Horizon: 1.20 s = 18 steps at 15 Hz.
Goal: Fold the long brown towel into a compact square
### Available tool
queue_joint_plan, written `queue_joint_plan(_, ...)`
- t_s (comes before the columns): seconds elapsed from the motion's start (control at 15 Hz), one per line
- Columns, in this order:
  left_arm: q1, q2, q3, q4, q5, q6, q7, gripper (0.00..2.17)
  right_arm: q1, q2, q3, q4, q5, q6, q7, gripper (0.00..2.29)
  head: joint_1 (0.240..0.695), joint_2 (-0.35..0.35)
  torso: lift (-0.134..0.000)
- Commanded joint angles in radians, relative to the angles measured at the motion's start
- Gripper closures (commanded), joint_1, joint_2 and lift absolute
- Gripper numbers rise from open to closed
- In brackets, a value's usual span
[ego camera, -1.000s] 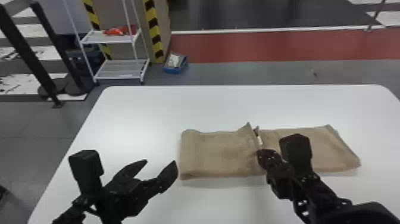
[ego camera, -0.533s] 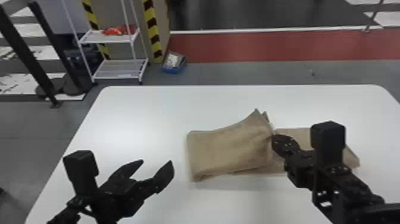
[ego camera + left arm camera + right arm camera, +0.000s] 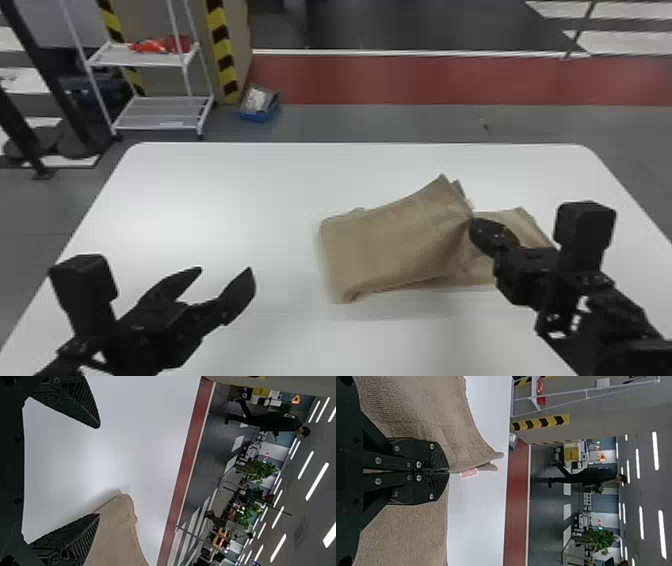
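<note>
Towel: brown, one item, on the table, mostly right of its middle; a raised, doubled section stands over a flatter part that runs toward the right edge.
Right gripper: fingers closed, layers of towel pinched between them.
Left gripper: fingers spread, nothing between them, above the table's near left part.
Change: right gripper has moved toward the table's right edge; we see the held section drawn along, its peak lifted, its left fold now farther from the left edge.
Meaning: we judge the crosswise fold to be under way, the held layers next needing to come down on the flat part with edges matched. Further pull could slide the whole piece or leave it skewed.
Label: one small white tag with reddish print, just beside the closed fingertips; we leave its wording unread.
</note>
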Motion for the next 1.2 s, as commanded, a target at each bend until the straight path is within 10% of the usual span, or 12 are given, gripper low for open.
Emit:
queue_joint_plan(0.0,0.001,-0.003,0.002,0.006,0.001,-0.012,-0.001,0.08,0.0,0.0,-0.036,0.033,-0.018,-0.002,0.0,1.48,0.695,-0.039,-0.123)
queue_joint_plan(0.33,0.007,-0.003,0.005,0.009,0.001,-0.058,0.0,0.08,0.008,0.0,-0.165,0.02,-0.102,-0.012,0.026,1.48,0.695,-0.078,-0.123)
queue_joint_plan(0.8,0.032,-0.003,-0.058,0.231,-0.114,-0.788,0.066,0.06,0.002,0.002,-0.206,0.062,-0.144,-0.033,0.069,1.48,0.695,-0.112,-0.123)
queue_joint_plan(1.13,0.046,-0.003,-0.055,0.265,-0.118,-0.841,0.085,0.06,0.017,0.006,-0.303,0.074,-0.216,-0.03,0.069,1.48,0.695,-0.133,-0.123)
